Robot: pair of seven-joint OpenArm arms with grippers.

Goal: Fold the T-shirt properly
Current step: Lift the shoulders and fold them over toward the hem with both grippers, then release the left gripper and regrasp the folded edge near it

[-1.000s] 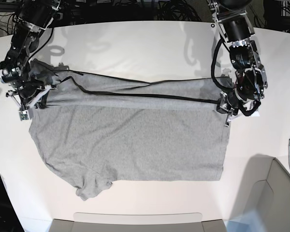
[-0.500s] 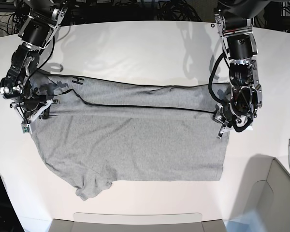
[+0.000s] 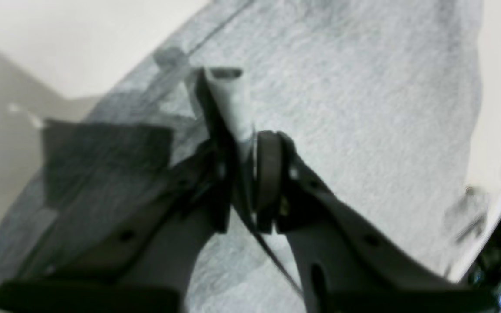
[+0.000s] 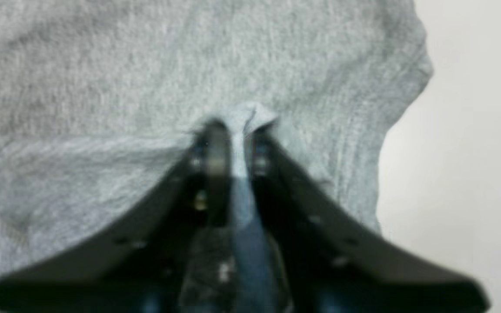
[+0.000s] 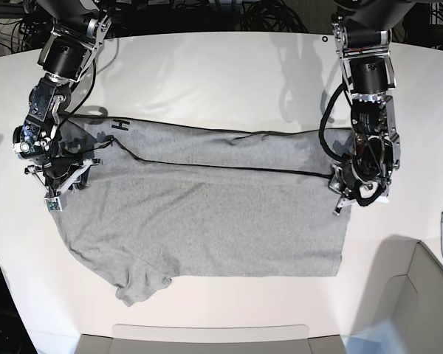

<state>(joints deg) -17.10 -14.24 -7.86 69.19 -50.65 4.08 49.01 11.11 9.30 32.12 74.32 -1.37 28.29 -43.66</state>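
While the large heather-grey cotton T-shirt (image 5: 207,206) lies flat on the white worktop (image 5: 221,66) with one lengthwise fold laid, each pincer, left (image 3: 244,143) and right (image 4: 235,143), pinches a fold end narrowly; further folds remain.

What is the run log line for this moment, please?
stage: first fold laid flat | T-shirt: on table | left gripper: at shirt edge | right gripper: at shirt edge
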